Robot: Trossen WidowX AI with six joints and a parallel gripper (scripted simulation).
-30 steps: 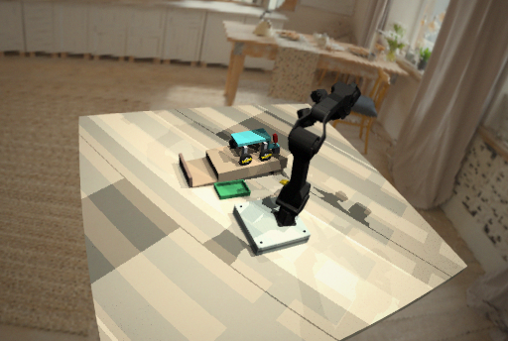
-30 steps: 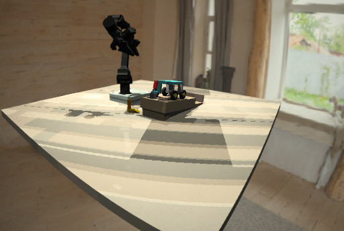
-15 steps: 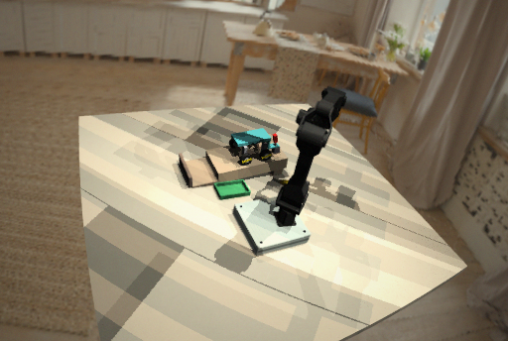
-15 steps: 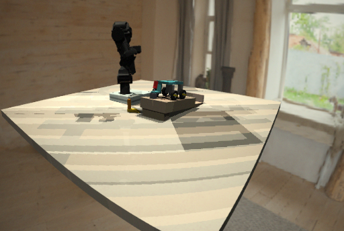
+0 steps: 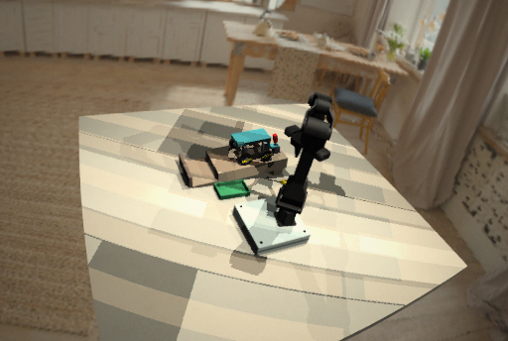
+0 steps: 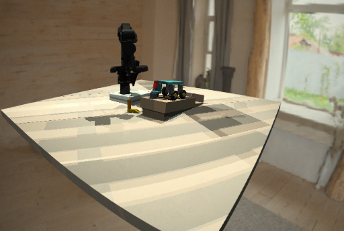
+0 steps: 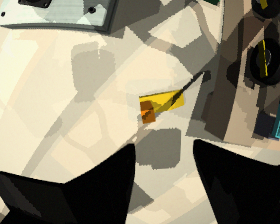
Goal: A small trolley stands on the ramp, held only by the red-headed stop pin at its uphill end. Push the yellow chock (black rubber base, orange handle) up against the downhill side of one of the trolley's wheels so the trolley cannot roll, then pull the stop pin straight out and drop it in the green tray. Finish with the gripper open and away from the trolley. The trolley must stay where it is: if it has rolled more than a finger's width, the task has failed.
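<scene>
Beyond the surface [image 5: 149, 238] [image 6: 161, 148], a wooden dining table [image 5: 253, 39] stands beside a chair [image 5: 355, 101] with a dark seat. White cabinets [image 5: 119, 30] line the wall, and long curtains [image 5: 446, 84] [image 6: 223, 30] hang by the windows [image 5: 439, 2] [image 6: 316, 50].

Yellow chock [image 5: 284, 182] [image 6: 134, 111] [image 7: 168, 102], orange handle [image 6: 129, 103] [image 7: 147, 112]

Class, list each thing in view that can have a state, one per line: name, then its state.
Jaws: partly open, nothing between them.
Chock: on the table beside the ramp, handle upright, not at a wheel.
Trolley: standing on the ramp.
Stop pin: in place at the trolley's uphill end.
Green tray: empty.
</scene>
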